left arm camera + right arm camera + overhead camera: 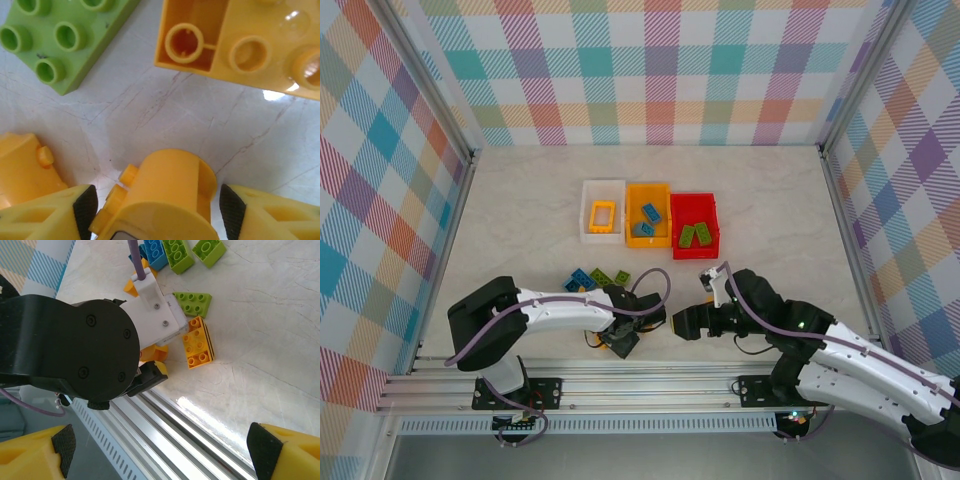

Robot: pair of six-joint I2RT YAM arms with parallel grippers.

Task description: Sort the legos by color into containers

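The left arm's fingers (50,220) are straddling a yellow rounded brick (165,195) on the bench (165,115), one black pad sitting just beside each flank; whether they are pinching it yet I cannot tell. The brick is lying centred between them, its length seeming to run forward along the fingers, so squeezing straight in is looking right. The white bin (603,238), holding the yellow frame (603,203), is sitting straight ahead, farther up the bench. The right arm's fingers (285,452) are standing wide and empty, farther from this brick.
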